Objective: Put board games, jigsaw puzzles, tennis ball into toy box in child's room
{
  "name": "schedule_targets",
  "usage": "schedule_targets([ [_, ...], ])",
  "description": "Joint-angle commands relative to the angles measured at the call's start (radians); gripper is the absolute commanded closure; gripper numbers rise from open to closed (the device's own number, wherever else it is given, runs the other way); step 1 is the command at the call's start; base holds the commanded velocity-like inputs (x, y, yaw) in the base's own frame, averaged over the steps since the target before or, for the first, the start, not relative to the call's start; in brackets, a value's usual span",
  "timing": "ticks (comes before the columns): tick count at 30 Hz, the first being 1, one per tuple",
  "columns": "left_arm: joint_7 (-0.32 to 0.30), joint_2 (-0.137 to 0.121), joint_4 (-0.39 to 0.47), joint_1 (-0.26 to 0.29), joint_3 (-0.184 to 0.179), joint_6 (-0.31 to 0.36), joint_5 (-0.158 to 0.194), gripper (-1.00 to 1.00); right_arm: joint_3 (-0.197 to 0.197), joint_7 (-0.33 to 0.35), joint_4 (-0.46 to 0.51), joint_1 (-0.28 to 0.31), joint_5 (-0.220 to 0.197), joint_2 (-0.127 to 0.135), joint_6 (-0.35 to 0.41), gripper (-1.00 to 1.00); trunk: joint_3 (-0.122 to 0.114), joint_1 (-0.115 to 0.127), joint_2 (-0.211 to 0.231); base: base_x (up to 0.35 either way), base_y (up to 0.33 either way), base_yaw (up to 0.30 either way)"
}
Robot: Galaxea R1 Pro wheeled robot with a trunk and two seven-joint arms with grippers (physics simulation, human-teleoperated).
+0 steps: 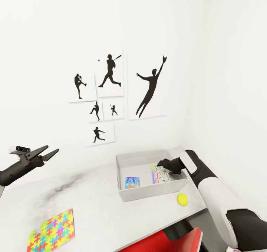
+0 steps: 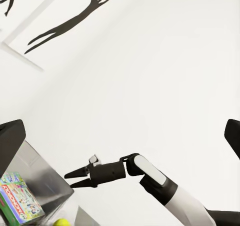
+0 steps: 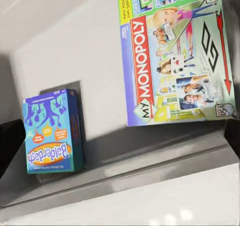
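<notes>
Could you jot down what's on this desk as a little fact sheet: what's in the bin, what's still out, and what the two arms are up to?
bin: grey, on the table
inside: blue game, Monopoly game
outside: ball beside the bin, puzzle near the table's front
right pincer: over the bin, above the Monopoly game; grip unclear
left pincer: open, raised above the table, empty
wall: baseball silhouettes

White walls (image 1: 44,40), silhouette pictures (image 1: 148,88)
</notes>
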State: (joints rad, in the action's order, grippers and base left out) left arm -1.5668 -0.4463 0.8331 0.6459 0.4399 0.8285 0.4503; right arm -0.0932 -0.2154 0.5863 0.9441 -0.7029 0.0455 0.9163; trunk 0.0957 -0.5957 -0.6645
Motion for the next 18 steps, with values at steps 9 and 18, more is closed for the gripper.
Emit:
schedule_targets([
  [9,-0.004,0.0,0.0,0.0,0.0,0.01,-0.001,-1.0,-0.006,-0.009,0.001,0.0,-0.01,0.003,-0.003,-1.0,-0.013,0.0,-0.002,-0.229,0.15,0.0],
  [18,-0.004,0.0,0.0,0.0,0.0,0.008,-0.001,-1.0,-0.005,-0.009,0.032,0.001,-0.012,0.004,-0.004,-1.0,-0.028,0.0,-0.002,-0.052,0.023,0.0],
])
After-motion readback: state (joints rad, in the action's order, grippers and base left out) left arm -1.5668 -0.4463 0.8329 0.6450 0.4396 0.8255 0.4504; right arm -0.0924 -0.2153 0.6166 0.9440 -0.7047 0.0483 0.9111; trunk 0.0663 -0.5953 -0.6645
